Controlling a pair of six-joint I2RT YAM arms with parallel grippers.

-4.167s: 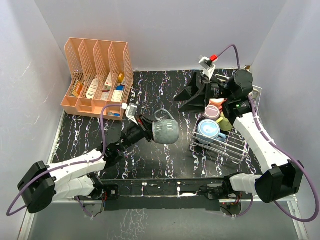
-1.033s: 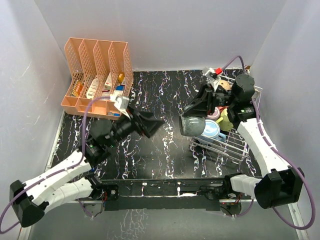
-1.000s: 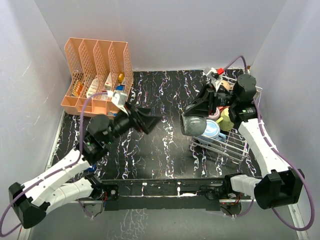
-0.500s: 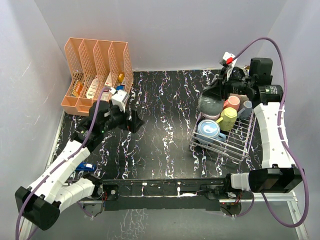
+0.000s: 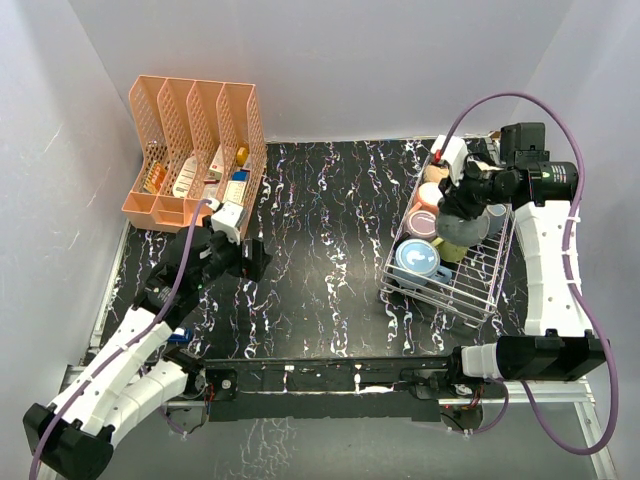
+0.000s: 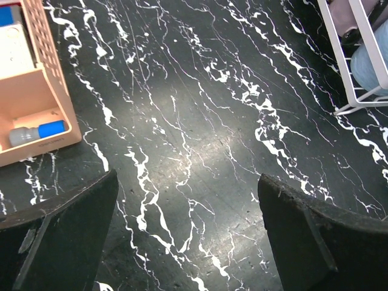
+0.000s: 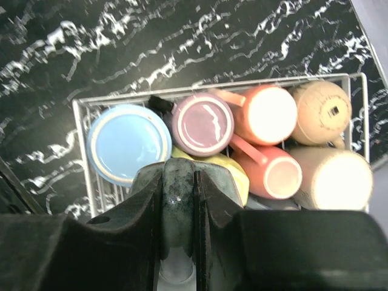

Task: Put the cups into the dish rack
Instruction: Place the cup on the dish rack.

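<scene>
Black marble-pattern table (image 5: pixel 320 290), white veining, soft glare patch mid-surface. Plain pale grey walls (image 5: pixel 380 60) close off back and both sides. Peach slotted organizer (image 5: pixel 190 150) at far-left corner. Dark rail (image 5: pixel 330 380) along near edge.

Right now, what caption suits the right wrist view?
Right gripper holding a grey mug above the dish rack, which is crowded with other mugs.

Left arm sits low at the near left, elbow bent, end effector (image 6: pixel 187 182) spread wide and angled downward. Right arm stands tall at the far right, end effector (image 5: pixel 462 208) pinched narrow, pointing down.
</scene>
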